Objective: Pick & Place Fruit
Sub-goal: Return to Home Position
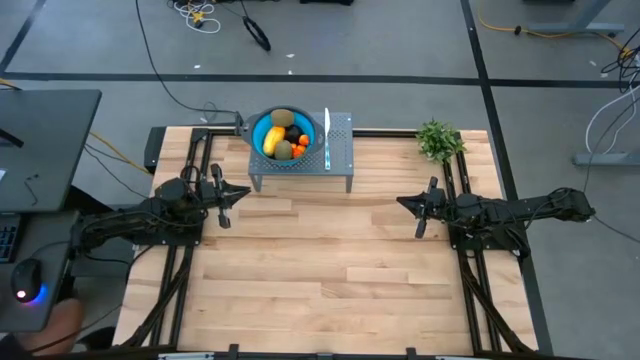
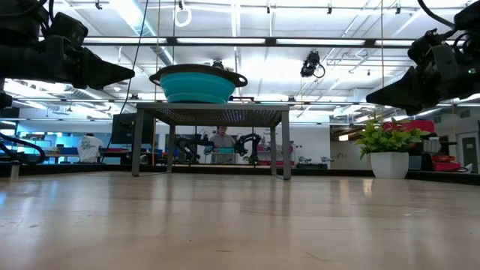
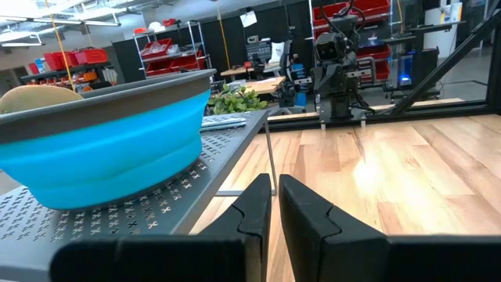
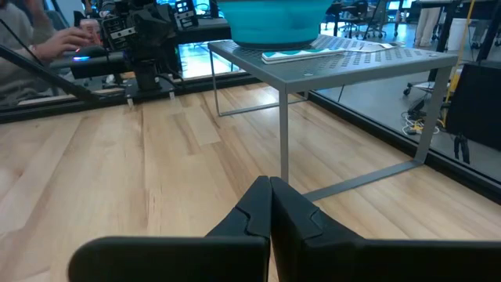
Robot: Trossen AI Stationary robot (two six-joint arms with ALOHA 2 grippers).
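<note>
The fruit lies in a blue bowl [image 1: 283, 134]: a yellow oblong [image 1: 273, 141], two olive-brown ovals [image 1: 281, 119] [image 1: 284, 151], a dark ball [image 1: 293, 133] and tiny orange pieces [image 1: 302, 140]. The bowl rests on a grey perforated stand [image 1: 340, 160] at the table's far edge. My left gripper [image 1: 244, 190] hovers shut, level, near the stand's left front leg. My right gripper [image 1: 401, 203] hovers shut to the right of the stand, pointing at it. In the left wrist view one fruit [image 3: 37, 97] shows above the bowl's rim [image 3: 117, 98].
A blue-handled knife [image 1: 326, 136] lies on the stand beside the bowl. A green potted plant [image 1: 438, 140] stands at the far right corner. Bare wooden tabletop [image 1: 330, 270] lies between the arms and toward the near edge. People sit at benches beyond the table.
</note>
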